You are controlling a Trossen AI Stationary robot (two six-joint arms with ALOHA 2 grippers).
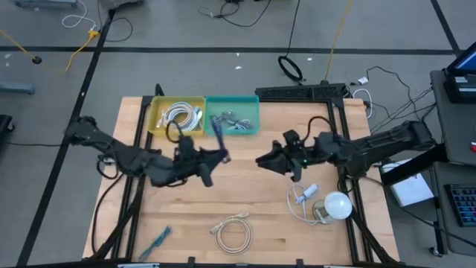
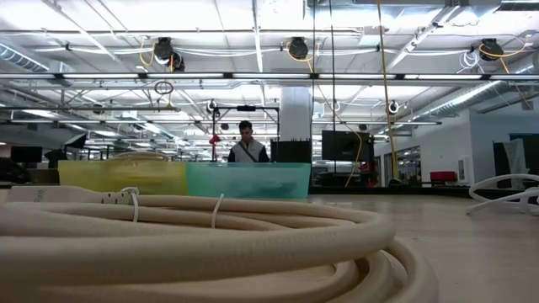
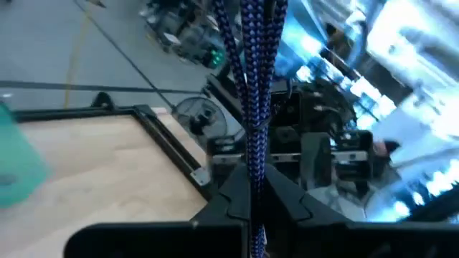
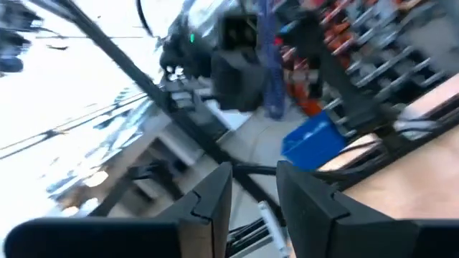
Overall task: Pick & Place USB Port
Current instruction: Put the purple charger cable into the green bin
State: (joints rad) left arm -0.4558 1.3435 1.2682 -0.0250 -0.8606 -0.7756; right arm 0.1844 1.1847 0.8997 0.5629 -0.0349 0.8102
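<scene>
Left gripper (image 1: 221, 156): I've got it clamped tight on the blue cable (image 1: 218, 132), mid-table, just in front of the green bin (image 1: 249, 102).
Blue cable: pinched between my left fingers (image 3: 237, 193); the braided length runs straight out from the jaws. From above, its long axis heads away from the gripper toward the green bin, free end over the bin's near edge.
Right gripper (image 1: 262, 160): I see it facing the left one across the table's middle, fingers (image 4: 208, 197) partly apart, nothing between them.
Yellow bin (image 1: 158, 112): beside the green one, white cable inside.
Front of table: I see a coiled white cable (image 1: 233, 231), lying flat.
</scene>
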